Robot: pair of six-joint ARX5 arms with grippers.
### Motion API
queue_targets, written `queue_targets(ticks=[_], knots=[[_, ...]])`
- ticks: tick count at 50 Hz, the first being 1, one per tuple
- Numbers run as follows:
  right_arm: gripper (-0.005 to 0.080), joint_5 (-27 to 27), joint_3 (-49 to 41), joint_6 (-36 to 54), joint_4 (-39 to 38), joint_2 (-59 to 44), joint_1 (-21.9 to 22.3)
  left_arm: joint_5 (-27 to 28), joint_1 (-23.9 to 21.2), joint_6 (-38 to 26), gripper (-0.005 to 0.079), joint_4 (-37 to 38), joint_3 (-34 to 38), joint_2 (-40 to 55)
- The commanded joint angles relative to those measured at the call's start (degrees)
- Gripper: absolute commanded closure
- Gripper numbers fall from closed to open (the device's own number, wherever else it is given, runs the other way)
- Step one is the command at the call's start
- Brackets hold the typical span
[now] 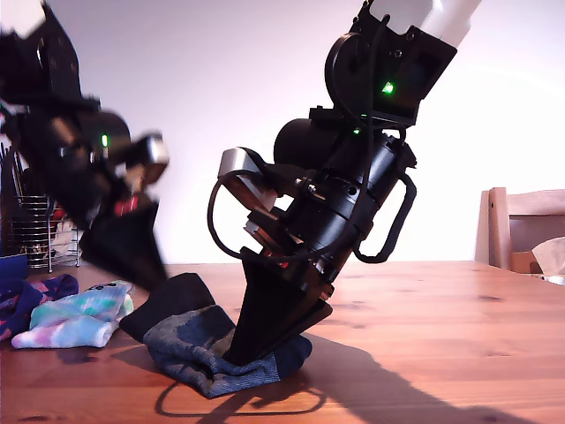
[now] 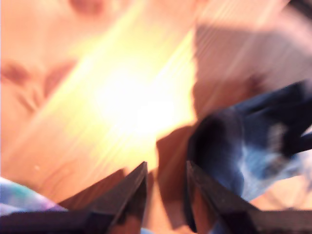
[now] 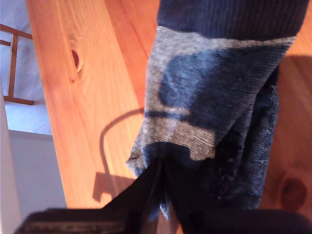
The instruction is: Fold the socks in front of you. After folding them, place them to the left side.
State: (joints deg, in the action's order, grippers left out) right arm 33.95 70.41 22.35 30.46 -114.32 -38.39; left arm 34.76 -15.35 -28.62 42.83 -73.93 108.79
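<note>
Folding step: my second gripper [image 1: 265, 349] pinches the dark sock [image 1: 207, 349] shut-jawed against the table [image 1: 424, 318].
First: my first gripper [image 2: 165, 183] hangs empty, jaws slightly parted, at the sock's ten o'clock in the exterior view.
Next: carry the pinched edge over, I judge.

Legible text, labels, brands, numbers, signs: none in any view. The arm housings carry no readable marking in the exterior view. The dark sock [image 1: 212, 349], the tie-dye sock [image 1: 79, 318] and the wooden table [image 1: 441, 327] bear no lettering. The first wrist view is too blurred to read anything.
</note>
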Motion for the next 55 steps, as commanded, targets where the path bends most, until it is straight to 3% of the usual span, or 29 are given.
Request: queue_targets(ticks=[1, 8, 17, 37, 47, 55], knots=[[0.0763, 0.39, 0.68, -0.28, 0.42, 0.11, -0.59, 1.77, -0.57, 0.13, 0.0520, 0.76, -0.02, -0.42], [0.0763, 1.79, 1.95, -0.50, 1.29, 1.05, -0.59, 3.30, -0.94, 0.20, 0.0573, 1.33, -0.11, -1.20], [0.0763, 1.92, 4.74, -0.46, 4.15, 1.90, -0.59, 4.70, -0.94, 0.26, 0.0770, 1.75, -0.37, -5.25], [0.0763, -0.52, 11.50, 2.21, 11.61, 2.64, 0.50, 6.34, -4.04, 3.15, 0.0763, 6.64, -0.28, -6.80], [0.0763, -3.45, 12.98, 3.30, 13.38, 2.64, 4.74, 3.63, -6.99, 3.39, 0.0763, 6.49, 0.68, -6.80], [0.0763, -4.74, 12.98, 3.54, 13.44, 2.64, 8.96, 1.81, -8.22, 5.11, 0.0763, 0.92, 7.04, -6.80]])
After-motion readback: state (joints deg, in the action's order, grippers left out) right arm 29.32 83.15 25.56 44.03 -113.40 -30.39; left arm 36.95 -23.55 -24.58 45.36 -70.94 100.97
